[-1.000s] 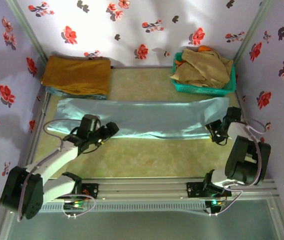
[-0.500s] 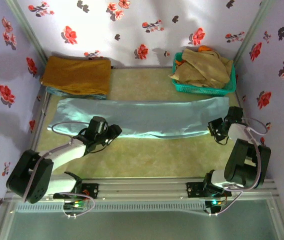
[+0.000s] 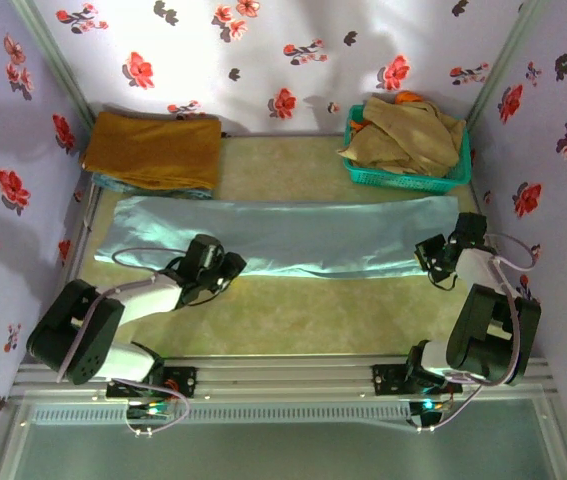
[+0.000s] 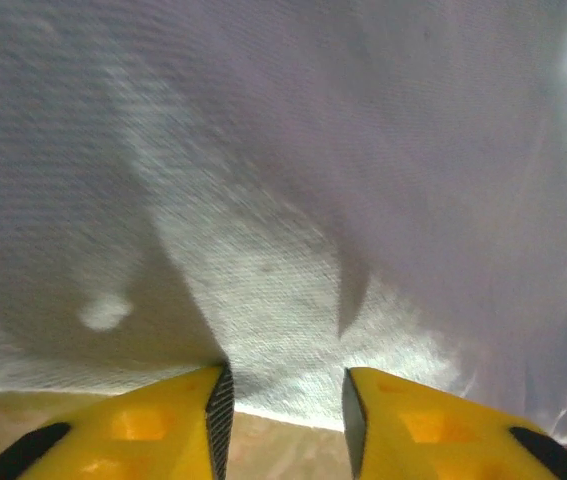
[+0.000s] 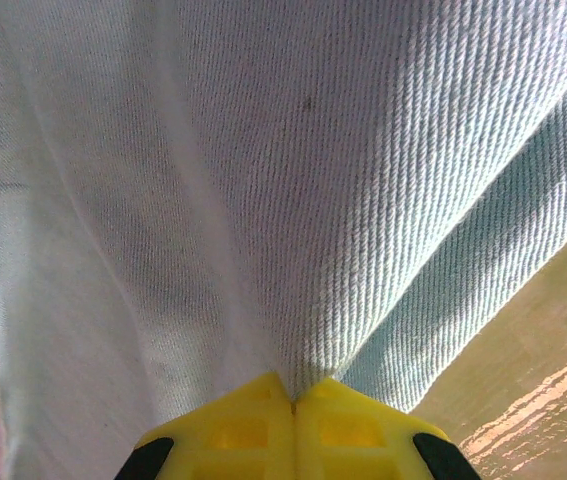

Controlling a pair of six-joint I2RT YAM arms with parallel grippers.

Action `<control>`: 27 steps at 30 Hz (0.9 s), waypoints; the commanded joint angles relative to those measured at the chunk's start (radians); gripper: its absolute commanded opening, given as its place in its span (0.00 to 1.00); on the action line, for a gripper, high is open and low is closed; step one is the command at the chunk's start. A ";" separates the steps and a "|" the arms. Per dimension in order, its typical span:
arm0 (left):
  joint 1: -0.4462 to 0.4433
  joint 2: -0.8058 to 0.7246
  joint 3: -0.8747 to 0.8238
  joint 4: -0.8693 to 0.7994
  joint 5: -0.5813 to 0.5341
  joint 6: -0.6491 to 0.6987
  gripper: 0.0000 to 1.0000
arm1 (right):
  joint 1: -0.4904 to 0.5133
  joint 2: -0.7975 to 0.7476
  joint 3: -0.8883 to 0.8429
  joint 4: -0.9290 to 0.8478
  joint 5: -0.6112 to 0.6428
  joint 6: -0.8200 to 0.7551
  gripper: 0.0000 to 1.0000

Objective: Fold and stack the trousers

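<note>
The right fingers point(image 5: 293, 392) are pressed tight together, yellow tip against yellow tip, with a ridge of the pale blue-grey trousers of ribbed twill cloth point(image 5: 263, 170) pinched between them. The twill rises from the pinch in a sharp crease, and a strip of the olive-tan surface point(image 5: 543, 340) shows off to the right of it. The left fingers point(image 4: 215, 392) stand a narrow way apart, closed on nothing, with the near hem of the trousers point(image 4: 283, 250) lying just inside the gap at their tips. From above, the left fingers point(image 3: 227, 267) sit at the near edge of the trousers point(image 3: 293, 235) towards their left end, and the right fingers point(image 3: 431, 258) at the near right-hand corner. The trousers lie flat as one long band across the middle of the surface point(image 3: 293, 315), left to right. Behind their left end rests a folded mustard-brown cloth point(image 3: 153, 148), close by, though whether it touches them I cannot tell. At the back right a teal plastic basket point(image 3: 403, 180) holds a heap of beige-tan garments point(image 3: 408, 130), standing apart from the trousers. Lilac walls printed with red flowers point(image 3: 263, 40) close in the space
</note>
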 commanded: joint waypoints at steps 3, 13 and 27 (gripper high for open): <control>-0.034 -0.131 -0.057 -0.080 -0.074 -0.051 0.53 | -0.001 -0.027 -0.010 -0.007 0.003 -0.024 0.00; -0.059 -0.111 -0.030 -0.049 -0.127 -0.119 0.61 | 0.003 -0.015 0.006 0.006 0.000 -0.009 0.00; -0.101 -0.056 -0.077 0.084 -0.322 -0.187 0.18 | 0.003 -0.047 0.019 -0.014 0.017 -0.030 0.00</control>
